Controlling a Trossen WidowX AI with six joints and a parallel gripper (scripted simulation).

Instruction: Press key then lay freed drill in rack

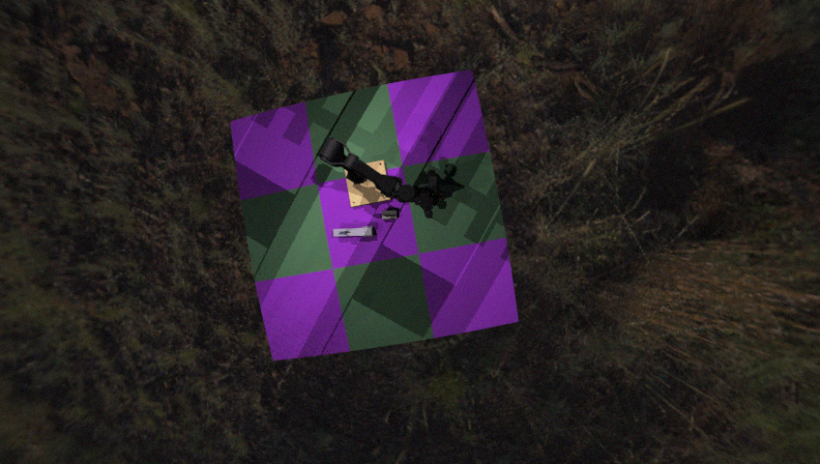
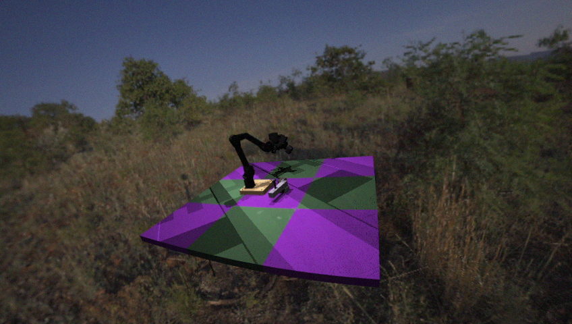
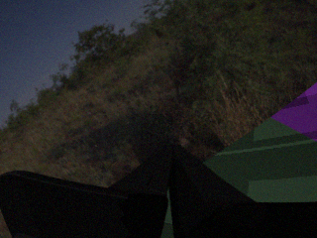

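Observation:
My arm stands on a tan wooden base plate [image 1: 376, 167] [image 2: 262, 187] on the purple and green checkered platform [image 1: 299, 322] [image 2: 328, 248]. My gripper [image 1: 428, 210] [image 2: 289, 148] [image 3: 169, 151] is shut and empty; it is held high in the air to the right of the base, with its fingers together in the wrist view. A small dark block [image 1: 391, 214], too small to tell apart as drill or key, sits on the platform below and left of the gripper. A long grey piece [image 1: 353, 232] [image 2: 279, 187] lies farther left of it. Neither shows in the wrist view.
The platform floats over rough grass and brush, with its edges open on all sides. The arm's shadow [image 1: 446, 181] falls on the green square to the right of the base.

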